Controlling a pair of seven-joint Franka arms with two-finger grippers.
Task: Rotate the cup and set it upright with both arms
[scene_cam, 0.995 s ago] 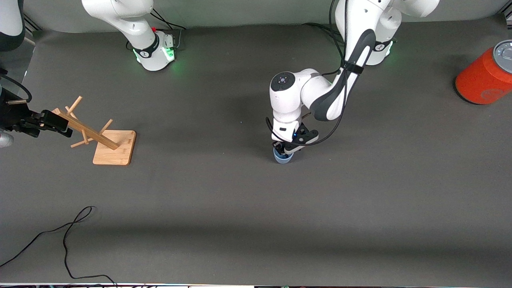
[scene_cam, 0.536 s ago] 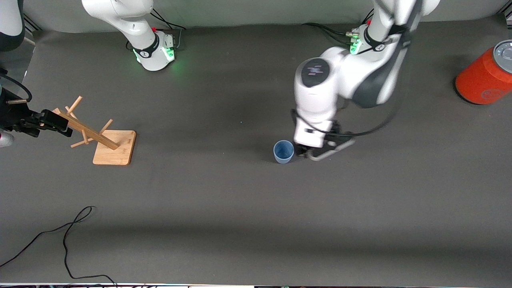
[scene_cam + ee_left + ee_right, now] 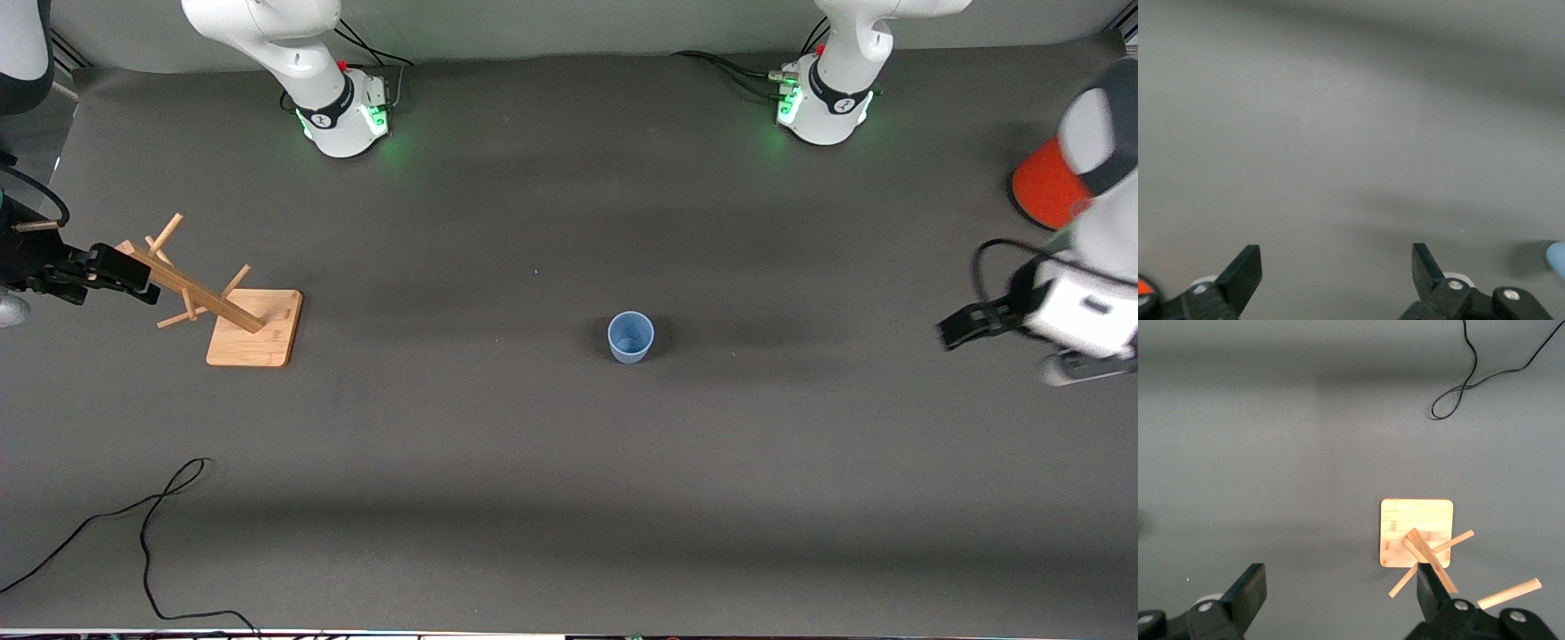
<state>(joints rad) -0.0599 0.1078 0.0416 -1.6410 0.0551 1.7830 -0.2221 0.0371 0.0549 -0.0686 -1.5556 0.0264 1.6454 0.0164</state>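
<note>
Cup (image 3: 630, 337) upright mid-table, mouth up toward the camera, long axis vertical, wider rim on top; standing alone on the grey mat (image 3: 569, 462), touched by nothing; just a pale sliver of it at the frame edge in the left wrist view (image 3: 1557, 259).

Bare mat all round the cup, toward both arm ends and toward the front camera; nearest clutter well apart.

Left gripper (image 3: 965, 324) up over the mat at the left arm's end, fingers (image 3: 1245, 270) spread wide, empty; orange can (image 3: 1047, 188) at that same end, partly covered by the arm.

Right gripper (image 3: 111, 274) waiting over the wooden rack (image 3: 233, 311) at the right arm's end, fingers (image 3: 1253, 588) spread wide, empty; rack's square base flat on the mat, pegged post upright.

Black cable (image 3: 147, 524) looped near the table's front edge, right arm's end, well clear of the cup.
</note>
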